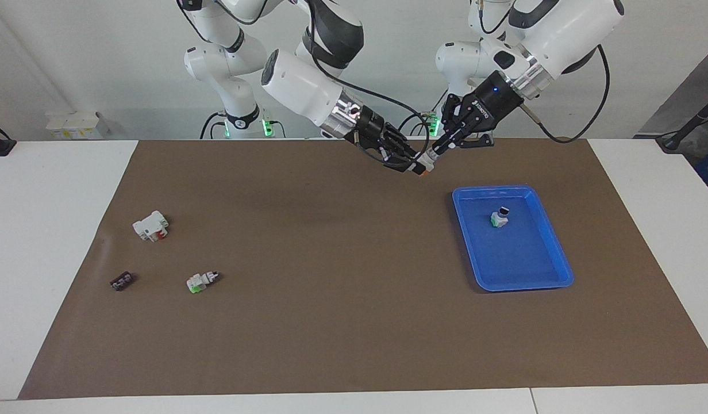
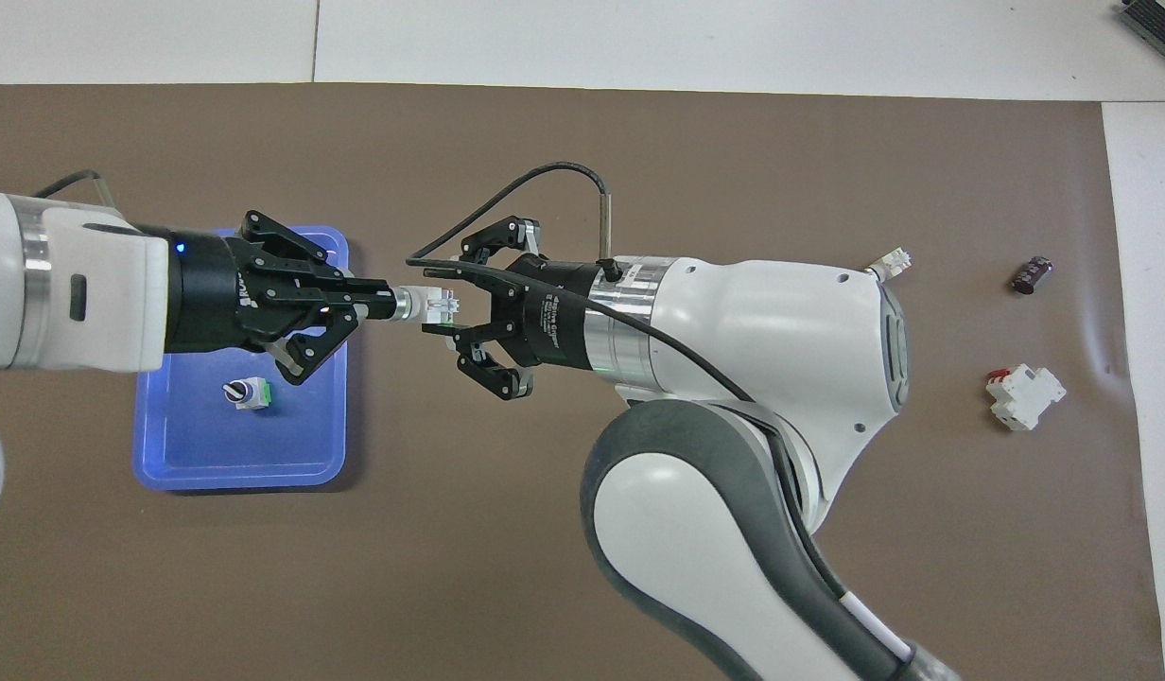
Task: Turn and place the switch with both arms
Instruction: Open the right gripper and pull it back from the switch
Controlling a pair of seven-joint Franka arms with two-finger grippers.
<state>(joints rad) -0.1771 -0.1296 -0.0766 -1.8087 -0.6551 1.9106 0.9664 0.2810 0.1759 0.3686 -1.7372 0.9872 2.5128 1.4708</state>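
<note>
The switch [image 2: 431, 305] hangs in the air over the brown mat, just off the blue tray's edge. It is a small white piece with an orange-red end [image 1: 424, 171]. My left gripper [image 2: 393, 305] reaches in slanting down from the tray's side and is shut on the switch's knob end. My right gripper [image 2: 447, 301] faces it from the other end, open, its fingers spread on either side of the switch's base without pressing it. In the facing view both grippers, left [image 1: 433, 154] and right [image 1: 412, 167], meet at the switch, tips slanting down.
The blue tray [image 1: 526, 270] lies toward the left arm's end and holds a green-based switch [image 1: 499, 218]. Toward the right arm's end lie another green-based switch [image 1: 200, 281], a white block with a red part [image 1: 150, 225] and a small dark part [image 1: 122, 281].
</note>
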